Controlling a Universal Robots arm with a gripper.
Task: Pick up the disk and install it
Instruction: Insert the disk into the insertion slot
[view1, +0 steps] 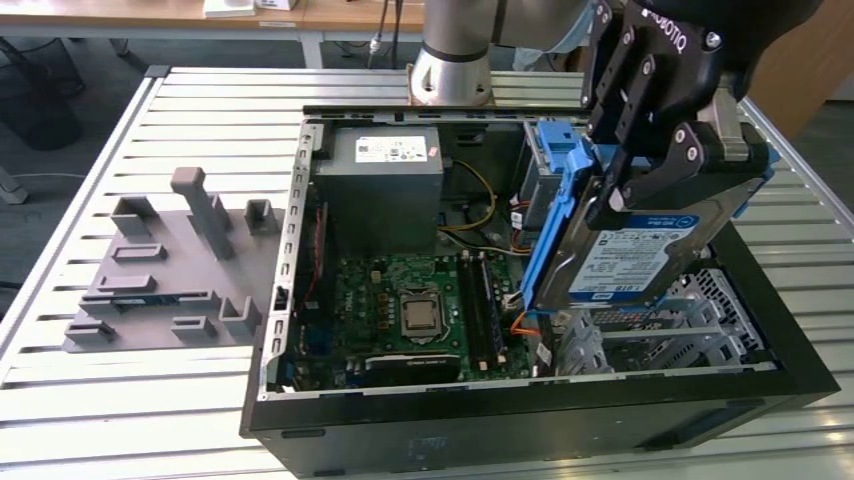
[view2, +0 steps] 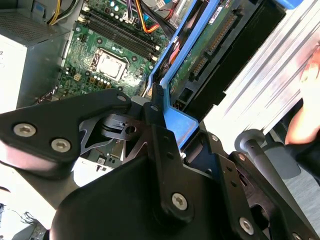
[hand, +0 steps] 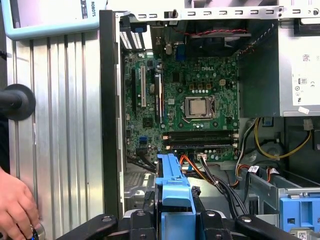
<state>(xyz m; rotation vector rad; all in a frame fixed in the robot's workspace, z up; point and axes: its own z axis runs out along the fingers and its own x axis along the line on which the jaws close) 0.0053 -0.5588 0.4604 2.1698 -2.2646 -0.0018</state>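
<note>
One robot arm is reaching over one open computer case (view1: 287, 300) that is lying on the slatted metal counter (view1: 134, 400). Its hand (view1: 674, 165) is clamping closed on the upper edge of the single disk (view1: 641, 255), gripping it by the blue carrier. The disk is hanging in the air, tilted steeply with its white-and-blue label facing outward, above the metal drive cage (view1: 694, 320) at the exterior view's right side of the case; it is not sitting in any bay. In the first wrist view the carrier's blue frame (hand: 172, 195) is showing between the two black fingers.

Inside the case, one green motherboard (view1: 414, 310) with one processor socket (hand: 199, 106) is lying exposed, and one grey power-supply box (view1: 380, 190) is sitting beyond it. One more blue plastic piece (hand: 299, 212) is resting in the drive area.

On the exterior view's left, one grey moulded fixture (view1: 174, 270) is standing on the counter, well apart from the disk. A person's fingers (hand: 15, 205) are resting on the counter beside the case.
</note>
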